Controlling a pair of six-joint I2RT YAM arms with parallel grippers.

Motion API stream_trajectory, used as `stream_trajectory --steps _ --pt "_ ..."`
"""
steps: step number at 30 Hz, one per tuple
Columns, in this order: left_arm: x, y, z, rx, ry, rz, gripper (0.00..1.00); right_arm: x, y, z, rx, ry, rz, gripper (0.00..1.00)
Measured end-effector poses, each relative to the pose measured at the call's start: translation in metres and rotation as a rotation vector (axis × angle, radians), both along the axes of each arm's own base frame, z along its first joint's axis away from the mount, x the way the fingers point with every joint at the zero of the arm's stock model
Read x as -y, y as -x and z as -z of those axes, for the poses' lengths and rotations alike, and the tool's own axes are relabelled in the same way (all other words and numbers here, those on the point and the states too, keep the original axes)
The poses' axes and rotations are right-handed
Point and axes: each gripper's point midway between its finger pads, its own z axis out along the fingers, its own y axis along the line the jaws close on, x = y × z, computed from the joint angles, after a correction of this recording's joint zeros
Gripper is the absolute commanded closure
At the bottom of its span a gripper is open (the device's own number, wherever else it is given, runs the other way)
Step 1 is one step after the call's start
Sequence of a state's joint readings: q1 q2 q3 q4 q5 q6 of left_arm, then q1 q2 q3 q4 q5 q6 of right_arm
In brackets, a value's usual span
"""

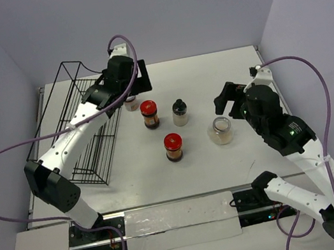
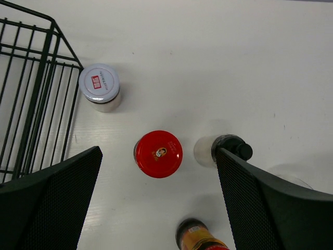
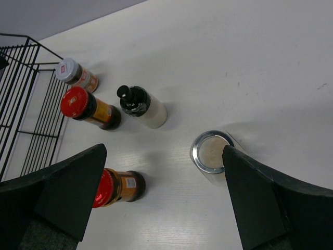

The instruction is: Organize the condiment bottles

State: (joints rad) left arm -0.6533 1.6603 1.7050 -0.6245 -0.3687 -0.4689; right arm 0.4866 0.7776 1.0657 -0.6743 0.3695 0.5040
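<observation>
Our left gripper (image 2: 157, 150) hung spread wide and gripping nothing, looking down at an angle on a red-lidded jar (image 2: 158, 153) with dark contents. A silver-lidded jar (image 2: 99, 83) stood just beside the right edge of the black wire rack (image 1: 93, 147), nearer to it than the red one. A black-capped bottle (image 1: 180, 113) with pale contents stood farther out from the rack on the same side. The second red-lidded jar (image 1: 173, 144), dark amber inside, stood nearer the arm bases and apart from the rack. Our right gripper (image 3: 164, 147) was likewise parted and empty. Next to its right finger stood the wide clear jar (image 3: 210, 152) of beige filling, the farthest of the five from the rack. We could not tell if its metal-rimmed top was open or covered. All five stood upright on the white table (image 1: 222, 70), and the rack held none of them.
</observation>
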Motion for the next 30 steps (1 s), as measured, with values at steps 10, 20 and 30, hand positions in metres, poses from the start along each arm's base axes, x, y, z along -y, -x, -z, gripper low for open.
stream_trajectory --steps 10,20,30 --pt "0.029 -0.006 0.069 -0.134 -0.101 -0.04 0.02 0.001 0.002 -0.002 0.01 0.02 -0.015 0.0" --pt "0.035 0.002 0.078 -0.147 -0.109 -0.049 0.02 -0.011 -0.012 0.0 -0.03 0.075 -0.066 0.0" --pt "0.034 0.001 0.08 -0.15 -0.114 -0.049 0.02 -0.011 -0.013 -0.005 -0.009 0.071 -0.063 0.0"
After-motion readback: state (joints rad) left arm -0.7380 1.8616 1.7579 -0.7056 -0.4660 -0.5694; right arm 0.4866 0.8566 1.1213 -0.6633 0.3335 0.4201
